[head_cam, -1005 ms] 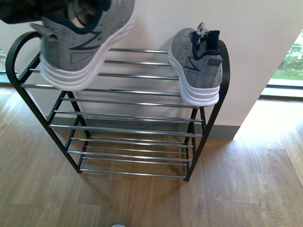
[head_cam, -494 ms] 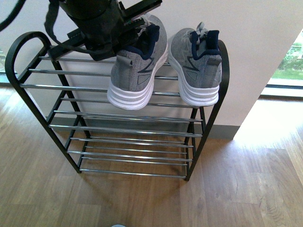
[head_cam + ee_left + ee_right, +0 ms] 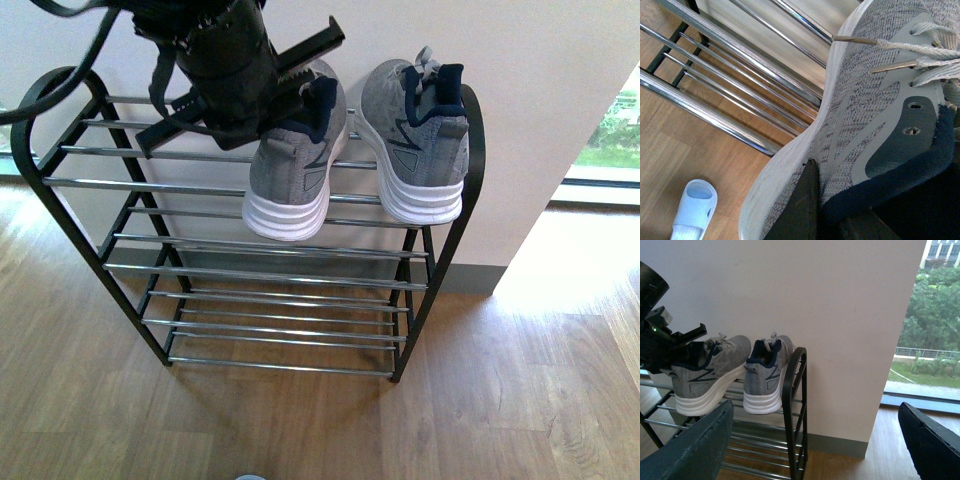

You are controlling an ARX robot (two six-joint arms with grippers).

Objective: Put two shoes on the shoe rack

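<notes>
Left wrist view: jaws pressed onto the navy collar of the held sneaker point(image 3: 860, 115), one dark finger point(image 3: 807, 210) flat against the grey knit side. From the front, left gripper point(image 3: 292, 100) clamped on that sneaker at the heel end, toe towards the wall. Carried earlier from high above the left end of the shoe rack point(image 3: 60, 85), across and down to the top tier, now just beside the parked sneaker point(image 3: 415, 140) at the right end. Sole over the chrome bars, heel jutting past the front bar; cannot tell whether resting yet. Well apart, right gripper point(image 3: 815, 410), jaws spread, holding nothing. Judged nearly done: only settling and letting go left. Below, on the wood floor, a white slipper point(image 3: 692, 207), out of the way.
</notes>
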